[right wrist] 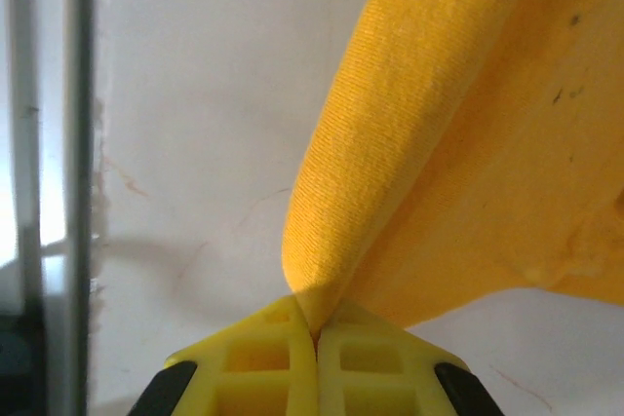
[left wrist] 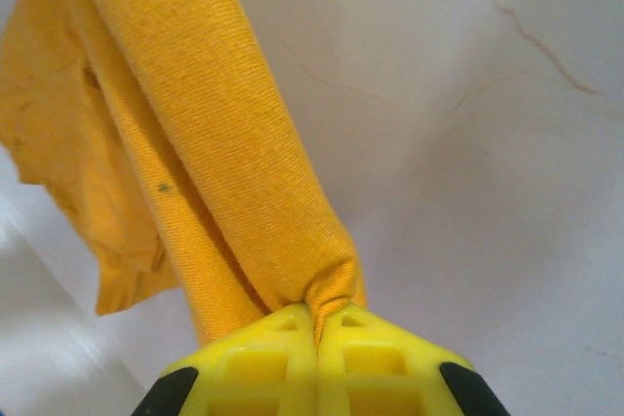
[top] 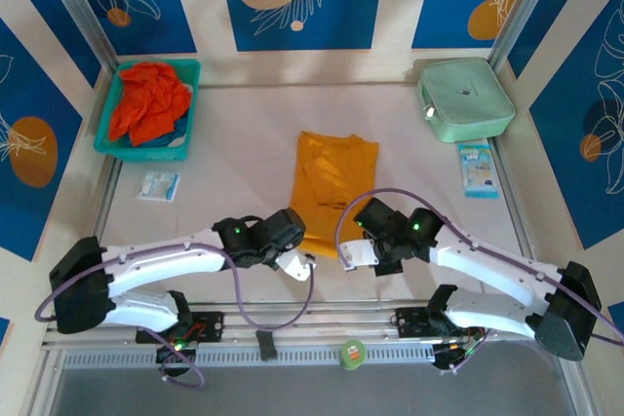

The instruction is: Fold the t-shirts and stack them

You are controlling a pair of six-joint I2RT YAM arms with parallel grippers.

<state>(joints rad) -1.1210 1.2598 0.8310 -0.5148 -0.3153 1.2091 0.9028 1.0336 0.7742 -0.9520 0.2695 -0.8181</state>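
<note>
Left gripper and right gripper both clamped on near edge of yellow-orange t-shirt; red-orange t-shirt sits in teal basket, far-left of it.

Table: pale, faintly veined top. Far left corner: teal basket. Far right corner: mint case. Centre: yellow shirt, folded narrow, near end raised off the surface. Near the basket: white packet. Just beside the case: blue packet.
</note>
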